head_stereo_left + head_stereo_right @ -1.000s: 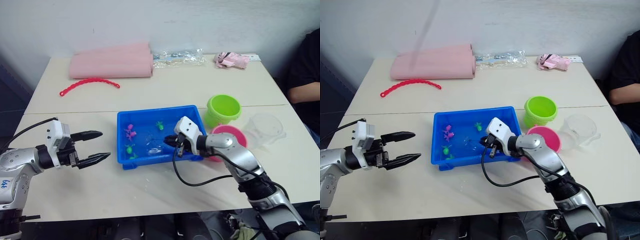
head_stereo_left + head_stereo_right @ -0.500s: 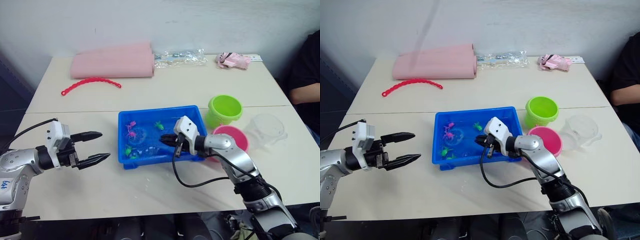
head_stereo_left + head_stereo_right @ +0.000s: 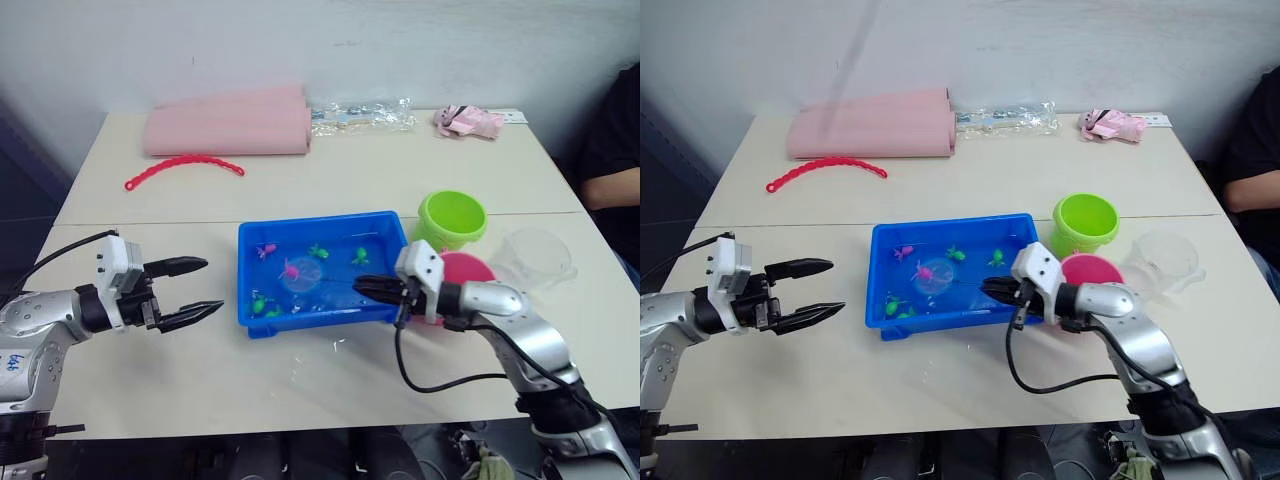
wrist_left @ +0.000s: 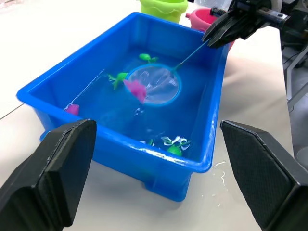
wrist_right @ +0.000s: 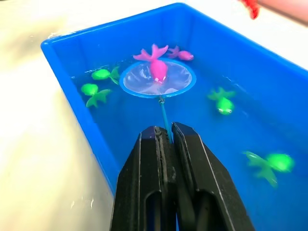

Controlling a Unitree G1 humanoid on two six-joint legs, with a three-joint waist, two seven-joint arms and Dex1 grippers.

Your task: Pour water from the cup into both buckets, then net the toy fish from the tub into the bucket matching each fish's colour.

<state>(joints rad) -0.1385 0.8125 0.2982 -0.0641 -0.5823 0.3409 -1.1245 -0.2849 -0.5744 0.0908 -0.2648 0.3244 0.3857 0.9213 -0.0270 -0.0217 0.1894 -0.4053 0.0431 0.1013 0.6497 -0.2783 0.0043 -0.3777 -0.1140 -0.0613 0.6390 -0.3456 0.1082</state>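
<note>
The blue tub (image 3: 250,305) holds water and several toy fish. My right gripper (image 3: 368,288) is shut on the net's thin handle at the tub's right end. The net (image 5: 157,80) lies in the water with a pink fish (image 5: 157,69) resting on its rim and mesh. Green fish (image 5: 220,103) and a second pink fish (image 5: 180,53) float around it. The lime green bucket (image 3: 451,219) and the pink bucket (image 3: 468,267) stand right of the tub, with the clear cup (image 3: 534,257) beyond them. My left gripper (image 3: 197,288) is open and empty, left of the tub.
A rolled pink mat (image 3: 224,125), a red beaded strip (image 3: 183,165), a clear plastic bag (image 3: 361,113) and a pink cloth (image 3: 465,121) lie at the back of the table. A person's arm (image 3: 608,160) is at the right edge. Water spots mark the table near the tub.
My right gripper has drawn back to the right, toward the pink bucket, and the net moved across the tub under a pink fish. The left gripper has stayed put.
</note>
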